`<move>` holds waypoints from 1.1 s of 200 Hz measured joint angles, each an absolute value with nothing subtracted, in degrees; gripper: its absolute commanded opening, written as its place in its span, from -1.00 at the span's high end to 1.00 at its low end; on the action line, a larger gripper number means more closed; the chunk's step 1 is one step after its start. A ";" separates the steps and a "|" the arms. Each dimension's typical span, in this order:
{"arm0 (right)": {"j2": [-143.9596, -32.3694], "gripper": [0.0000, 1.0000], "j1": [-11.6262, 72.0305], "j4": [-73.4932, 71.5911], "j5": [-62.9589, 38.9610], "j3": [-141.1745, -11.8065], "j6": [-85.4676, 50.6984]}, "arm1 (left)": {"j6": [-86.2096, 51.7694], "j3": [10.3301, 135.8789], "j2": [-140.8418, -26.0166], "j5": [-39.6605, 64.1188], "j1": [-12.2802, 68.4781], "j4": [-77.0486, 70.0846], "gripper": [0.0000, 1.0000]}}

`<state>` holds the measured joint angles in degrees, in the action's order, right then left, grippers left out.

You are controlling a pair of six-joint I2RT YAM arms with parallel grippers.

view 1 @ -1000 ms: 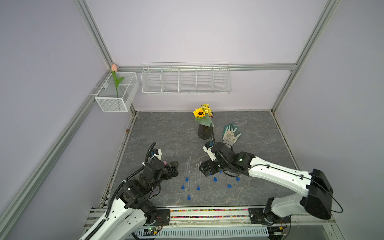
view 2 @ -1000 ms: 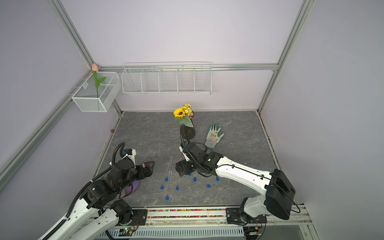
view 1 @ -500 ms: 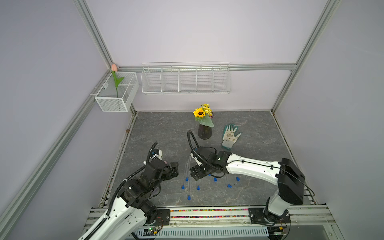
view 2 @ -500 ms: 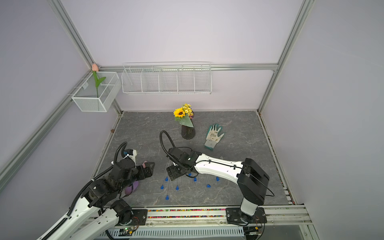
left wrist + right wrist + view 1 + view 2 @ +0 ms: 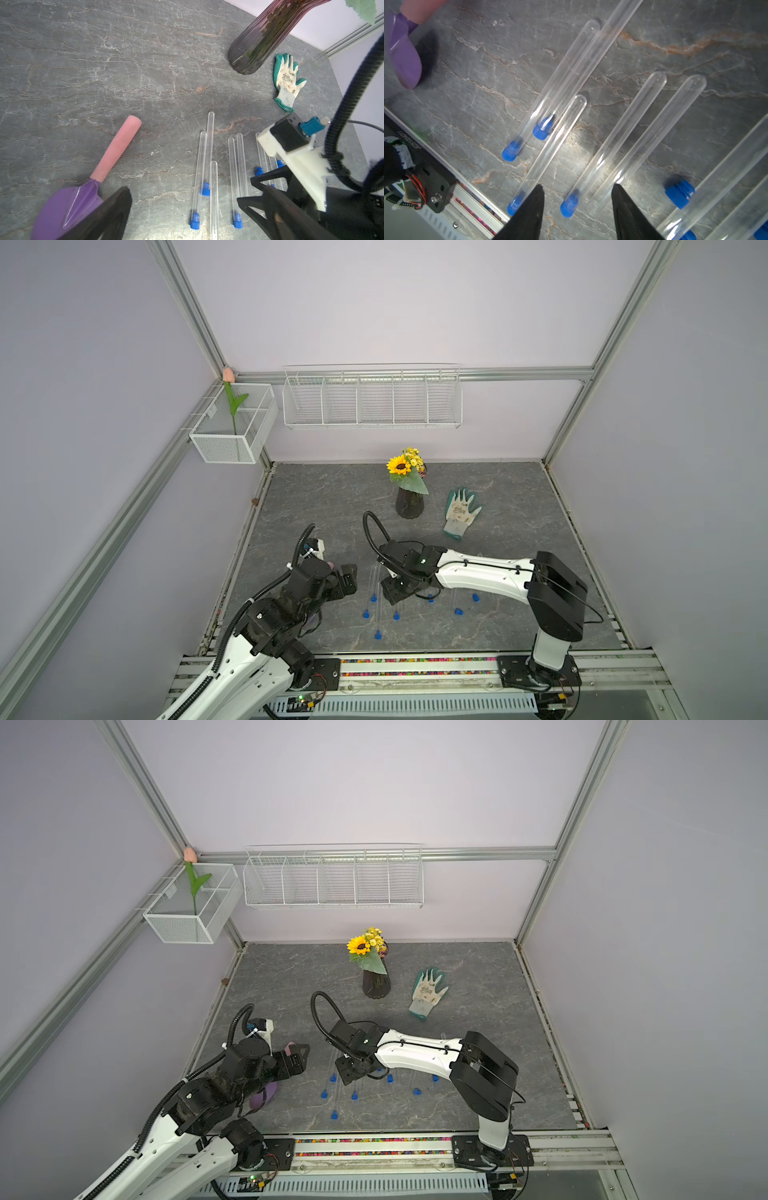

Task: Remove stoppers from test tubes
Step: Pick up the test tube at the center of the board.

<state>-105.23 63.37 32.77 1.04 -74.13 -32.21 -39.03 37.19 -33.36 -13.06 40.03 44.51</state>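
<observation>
My right tool sits half-spread astride two tubes, seemingly not pinching; my left tool is spread wide; rail print too blurred to read.

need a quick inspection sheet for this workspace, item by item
surface: grey marbled tabletop, no spills seen
job's things: test tubes lie flat side by side; blue stoppers plug most; one loose stopper lies beside an open tube
clutter: purple scoop, glove, vase of flowers
grippers: left gripper open, hovering beside the scoop; right gripper jaws apart over two tube ends, holding nothing
cables: a black hose arches over each wrist
surroundings: wire rack and mesh basket with a tulip, mounted above the table
</observation>
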 measured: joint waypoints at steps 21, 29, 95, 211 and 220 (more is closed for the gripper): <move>-106.48 -0.02 63.37 33.10 1.48 -74.91 -32.40 | -39.05 37.19 -33.36 -13.02 40.03 44.49 -0.99; -106.89 -0.01 63.37 33.30 1.72 -75.26 -32.40 | -39.05 37.19 -33.36 -12.99 40.03 44.49 -0.99; -110.34 0.06 63.37 35.22 3.90 -77.12 -32.49 | -39.42 37.19 -33.36 -12.40 40.03 44.49 -0.99; -113.56 0.19 63.42 37.01 7.33 -77.69 -32.58 | -41.74 36.95 -30.57 -15.75 40.03 44.49 -0.99; -113.56 0.20 63.44 37.23 7.86 -77.69 -32.58 | -41.98 36.73 -29.78 -16.16 40.03 44.49 -0.99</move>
